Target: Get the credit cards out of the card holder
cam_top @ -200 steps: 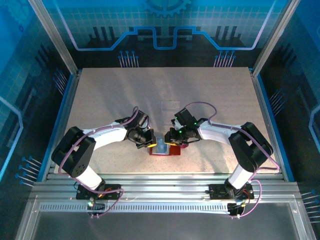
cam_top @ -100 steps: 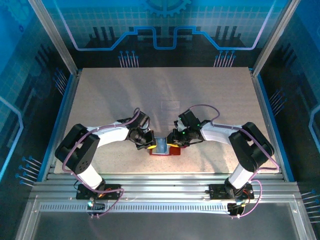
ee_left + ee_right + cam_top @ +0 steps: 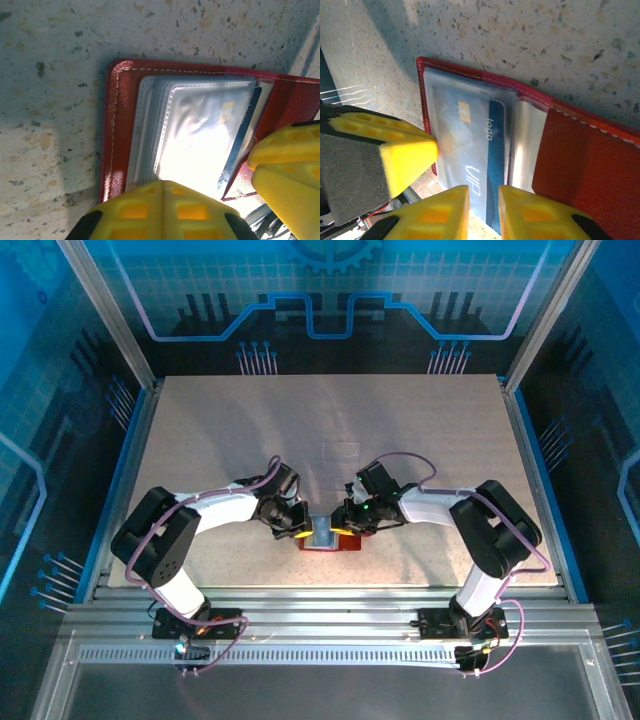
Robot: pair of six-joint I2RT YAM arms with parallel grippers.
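The red card holder [image 3: 347,543] lies open on the table near its front edge, between both grippers. Its clear pockets [image 3: 200,135] face up. A blue credit card [image 3: 496,142] with pale lettering sits inside a pocket, its dark blue edge [image 3: 246,125] showing past the plastic. My left gripper [image 3: 163,186] is shut, its tip resting at the pockets' edge [image 3: 431,145]. My right gripper [image 3: 484,195] hovers over the card's near end with a narrow gap between its fingers, the card lying flat below the gap. In the top view the left gripper [image 3: 300,529] and right gripper [image 3: 346,527] nearly meet.
A faint clear tray [image 3: 342,452] lies on the speckled table [image 3: 220,430] behind the grippers. Blue rails [image 3: 135,440] and metal posts frame the table. The holder's red flap [image 3: 590,165] spreads toward the right arm.
The right wrist has barely moved. The left wrist shifted a little. The holder stays where it was.
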